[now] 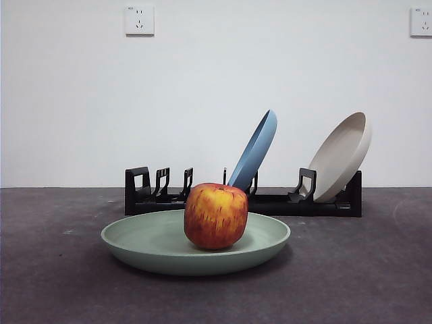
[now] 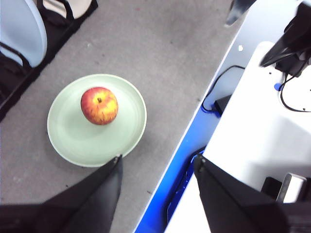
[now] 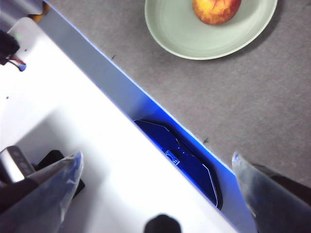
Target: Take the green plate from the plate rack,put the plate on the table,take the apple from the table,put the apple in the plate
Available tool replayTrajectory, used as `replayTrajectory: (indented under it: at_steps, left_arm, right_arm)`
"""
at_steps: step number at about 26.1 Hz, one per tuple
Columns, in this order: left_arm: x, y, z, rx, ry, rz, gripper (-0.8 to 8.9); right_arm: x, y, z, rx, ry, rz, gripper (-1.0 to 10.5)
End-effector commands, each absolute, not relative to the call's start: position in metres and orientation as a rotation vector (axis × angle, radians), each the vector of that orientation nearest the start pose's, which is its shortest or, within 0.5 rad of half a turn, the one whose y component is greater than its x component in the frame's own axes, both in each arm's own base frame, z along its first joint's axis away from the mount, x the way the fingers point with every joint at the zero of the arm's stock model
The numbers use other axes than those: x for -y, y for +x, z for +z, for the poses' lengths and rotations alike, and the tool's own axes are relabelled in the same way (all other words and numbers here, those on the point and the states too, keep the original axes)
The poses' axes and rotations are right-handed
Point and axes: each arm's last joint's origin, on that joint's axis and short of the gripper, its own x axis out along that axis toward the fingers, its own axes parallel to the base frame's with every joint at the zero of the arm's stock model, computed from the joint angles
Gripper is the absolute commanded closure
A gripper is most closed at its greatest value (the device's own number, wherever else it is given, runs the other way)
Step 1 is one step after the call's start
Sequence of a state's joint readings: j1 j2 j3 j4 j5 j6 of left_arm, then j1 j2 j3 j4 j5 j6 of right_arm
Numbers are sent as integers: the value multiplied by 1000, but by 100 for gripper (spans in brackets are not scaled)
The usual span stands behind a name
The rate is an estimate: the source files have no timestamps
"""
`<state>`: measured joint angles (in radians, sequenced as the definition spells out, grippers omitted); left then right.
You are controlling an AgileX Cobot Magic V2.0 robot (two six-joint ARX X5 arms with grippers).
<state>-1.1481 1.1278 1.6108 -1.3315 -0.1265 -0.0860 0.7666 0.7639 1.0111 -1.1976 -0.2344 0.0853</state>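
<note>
Wall (image 1: 216,88), plain and white, fills the room behind my work, with one socket plate (image 1: 139,20) high up and a second (image 1: 421,21) at the far right edge. Below it runs the desk (image 1: 54,283), flat dark grey and faintly mottled, reaching to the foot of the wall. In my wrist views its near edge meets a white base panel (image 2: 262,145) with a blue strip along the seam and some black cables on top.

At the back of the desk sits the plate rack (image 1: 270,202), long, low and black, with upright slotted holders. A beige plate (image 1: 341,156) leans in its right end, and a blue plate (image 1: 255,150) leans near its middle; the slots on its left stand bare.

In front of the rack, flat on the desk and apart from it, lies the green plate (image 1: 148,246), wide and shallow. The apple (image 1: 216,216), red with yellow streaks, rests upright inside it, near the centre, stem dimple up.

My left end effector (image 2: 158,170) hangs above the desk's near edge, well clear of the plate, its jaws spread apart and gripping nothing. My right end effector (image 3: 155,165) hangs over the white panel, its jaws also wide apart, gripping nothing, the plate and apple well away from it.
</note>
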Motion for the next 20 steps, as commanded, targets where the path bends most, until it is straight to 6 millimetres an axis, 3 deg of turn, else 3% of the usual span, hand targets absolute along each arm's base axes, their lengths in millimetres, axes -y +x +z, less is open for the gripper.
replayTrajectory:
  at_steps: [1, 2, 4, 20]
  left_arm:
    - [143, 68, 436, -775, 441, -914, 732]
    - [142, 68, 435, -779, 444, -912, 814]
    - [141, 67, 435, -791, 450, -910, 822]
    - [141, 67, 434, -794, 459, -905, 817]
  right_arm:
    - [-79, 72, 325, -984, -189, 887, 648]
    - [-79, 71, 325, -981, -188, 888, 751]
    - [-78, 71, 326, -980, -188, 888, 976]
    - [-79, 72, 326, -971, -184, 885, 946]
